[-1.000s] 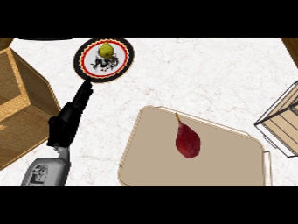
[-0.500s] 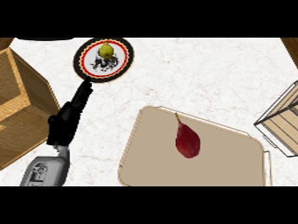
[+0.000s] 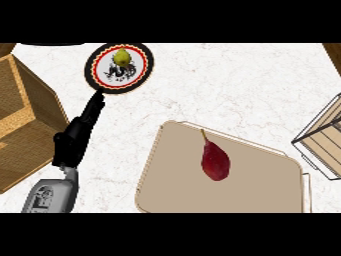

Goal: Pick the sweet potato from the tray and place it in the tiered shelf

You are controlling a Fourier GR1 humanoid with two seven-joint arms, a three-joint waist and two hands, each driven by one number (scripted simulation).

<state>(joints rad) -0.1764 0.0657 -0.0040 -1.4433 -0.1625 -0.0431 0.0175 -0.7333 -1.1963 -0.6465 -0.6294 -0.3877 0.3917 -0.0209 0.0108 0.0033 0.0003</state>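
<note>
Head view, left to right. Wooden crate [image 3: 10, 120] at far left, cut by the frame edge. Left robot hand [image 3: 77, 137] next: dark, stretched up toward a round plate [image 3: 99, 75] carrying a yellow-green fruit [image 3: 121, 56]. Fingers look straight, holding nothing, tips just below the plate rim; contact can't be confirmed. Grey forearm [image 3: 51, 195] enters from the lower edge.

Centre: sweet potato [image 3: 215, 160] lies flat on the tan tray [image 3: 173, 190], dark red, thin stem end pointing up-left, nothing touching it. Tray sits on the white marbled tabletop [image 3: 225, 85]. Tiered shelf [image 3: 335, 140], a wire frame with slatted levels, is at the right edge, close beside the tray.

Step in hand, as judged: reach and grasp not yet begun. Best approach is from above, fingers closing across the thick lower body rather than the tapered stem end, which would likely slip. Shelf is to the right, so the right arm would have the shorter carry.

Hidden: right robot hand is out of frame. Shelf is cropped; its tier openings are hard to read. Plate pattern unclear.
</note>
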